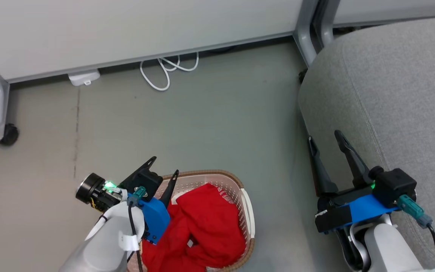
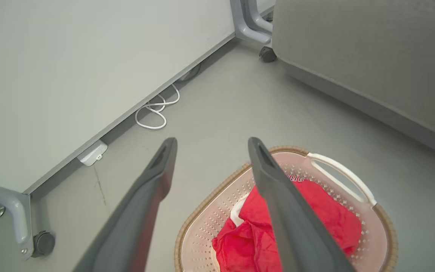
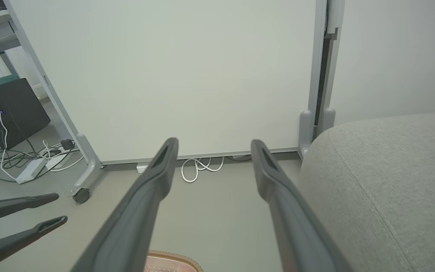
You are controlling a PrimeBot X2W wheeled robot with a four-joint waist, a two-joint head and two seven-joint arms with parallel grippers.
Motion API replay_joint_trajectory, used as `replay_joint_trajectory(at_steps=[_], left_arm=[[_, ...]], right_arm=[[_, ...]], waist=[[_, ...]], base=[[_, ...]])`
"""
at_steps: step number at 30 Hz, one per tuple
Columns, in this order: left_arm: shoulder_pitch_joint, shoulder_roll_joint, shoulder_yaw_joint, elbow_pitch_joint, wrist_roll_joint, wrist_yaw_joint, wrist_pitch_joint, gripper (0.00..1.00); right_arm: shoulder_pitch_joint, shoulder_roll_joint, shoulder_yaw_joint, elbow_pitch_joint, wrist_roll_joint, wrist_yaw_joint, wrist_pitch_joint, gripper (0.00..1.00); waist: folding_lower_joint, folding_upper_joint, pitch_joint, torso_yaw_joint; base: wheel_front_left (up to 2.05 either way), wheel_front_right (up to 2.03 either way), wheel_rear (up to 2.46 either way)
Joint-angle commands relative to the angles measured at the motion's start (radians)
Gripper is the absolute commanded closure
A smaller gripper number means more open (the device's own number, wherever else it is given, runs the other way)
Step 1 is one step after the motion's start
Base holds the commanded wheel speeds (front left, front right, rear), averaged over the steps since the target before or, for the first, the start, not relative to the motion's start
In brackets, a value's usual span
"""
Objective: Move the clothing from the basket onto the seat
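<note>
red and soft, by the look light and limp, sure to sag and trail once lifted: clothing crumpled in one heap inside the basket, down on the floor, apart from the grey seat on the robot's right, with none of it on the seat yet. left claw spread wide and empty, hanging above the basket's left rim, one finger over the heap and the other over bare floor, apparently clear of both. right claw likewise spread wide and empty, just beside the seat's edge. nothing stiff or breakable to fear here; more likely to slide out of a shallow pinch. better to go down into the thick raised fold near the middle of the heap and close on several layers at once, not on a thin edge or the white trim. probably wise to lift high before crossing to the seat, since a dragging hem could catch the rim and tip so light a basket.
</note>
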Motion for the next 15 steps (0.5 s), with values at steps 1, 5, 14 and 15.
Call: replay_joint_trajectory(at_steps=[1, 5, 14, 15], left_arm=[[-0.045, 0.011, -0.043, 0.035, -0.014, -0.001, -0.003, 0.0], [-0.11, 0.016, -0.173, 0.131, -0.041, -0.001, 0.012, 0.0], [-0.225, 0.043, -0.464, 0.241, -0.092, -0.001, 0.071, 0.0], [-0.233, 0.046, -0.491, 0.25, -0.101, -0.001, 0.086, 0.0]], right_arm=[[-0.029, -0.005, 0.002, -0.006, -0.004, 0.0, -0.003, 0.0], [-0.062, -0.004, 0.001, -0.015, -0.001, 0.0, -0.003, 0.0], [-0.134, -0.004, 0.013, -0.044, 0.007, 0.0, -0.003, 0.0], [-0.143, -0.004, 0.014, -0.046, 0.007, 0.0, -0.003, 0.0]], waist=[[-0.0001, 0.0, 0.073, -0.044], [-0.0001, 0.0, 0.137, -0.068], [-0.0001, 0.0, 0.282, -0.107], [-0.0001, 0.0, 0.297, -0.11]], base=[[0.0, 0.0, 0.0], [0.0, 0.0, 0.0], [0.0, 0.0, 0.0], [0.0, 0.0, 0.0]])
